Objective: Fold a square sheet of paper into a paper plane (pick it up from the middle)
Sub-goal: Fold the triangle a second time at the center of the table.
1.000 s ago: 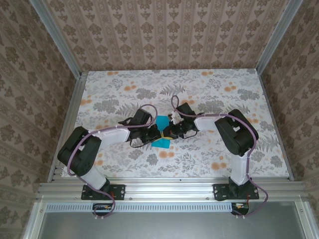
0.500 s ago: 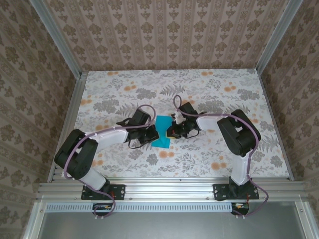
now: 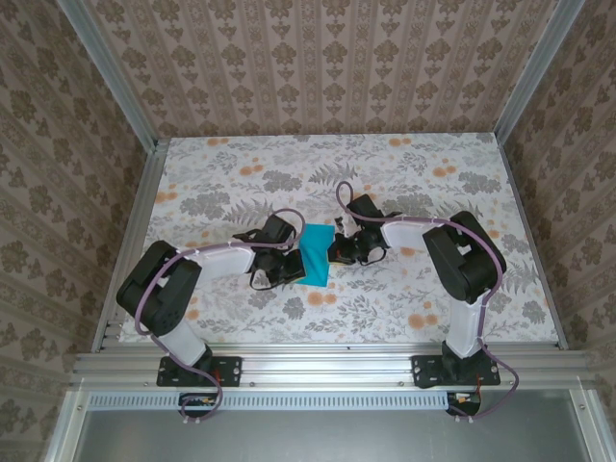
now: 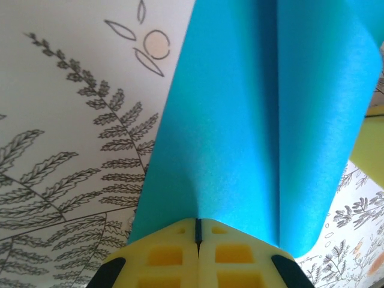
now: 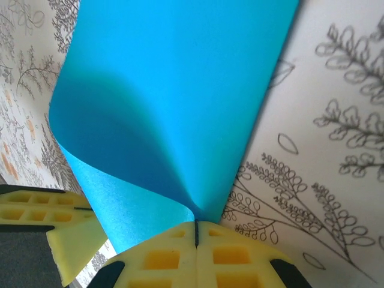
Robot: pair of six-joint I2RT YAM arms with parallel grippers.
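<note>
Both jaws pinch the sheet [image 3: 316,253] from opposite sides; I judge the first fold made, a later one underway.

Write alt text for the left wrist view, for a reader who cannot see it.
The left fingers, yellow and closed, pinch one edge of the square sheet of paper at the bottom of the picture. The teal sheet runs upward with one lengthwise bend, over the fern-printed table.
</note>
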